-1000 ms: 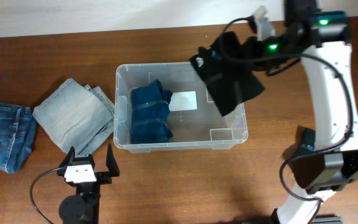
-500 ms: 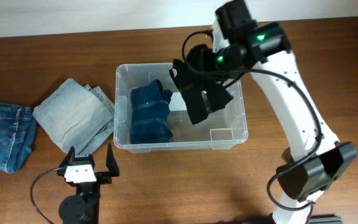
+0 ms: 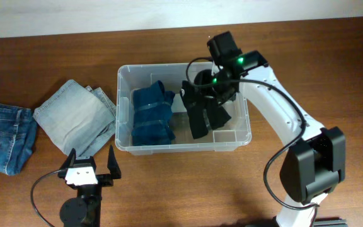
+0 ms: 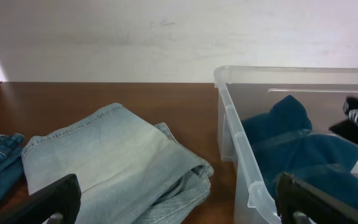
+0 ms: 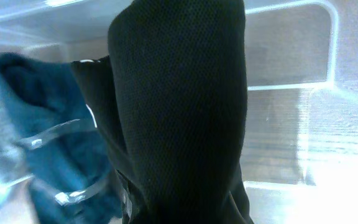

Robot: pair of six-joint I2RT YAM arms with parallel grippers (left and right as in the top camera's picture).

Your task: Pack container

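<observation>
Container is a clear plastic box. It sits in the middle of the brown wood counter. Inside it, on the left side, lies a folded dark blue cloth.

The right gripper is over the back right part of the container. It is gripping a black cloth. The cloth hangs down from the gripper into the box, just beside the dark blue cloth. The low end of the black cloth reaches down near the front wall of the box. In the right wrist view the black cloth fills the middle of the picture and hides the gripper fingers. You can see small holes in it, like a net. The dark blue cloth shows to its left, and the clear floor of the box shows to its right.

The left gripper is near the front edge of the counter, apart from the container. It is wide open and holds nothing.

A folded pair of light blue jeans lies on the counter just left of the container. One corner is very close to the box wall. A darker pair of blue jeans lies at the far left edge, touching the light pair.
</observation>
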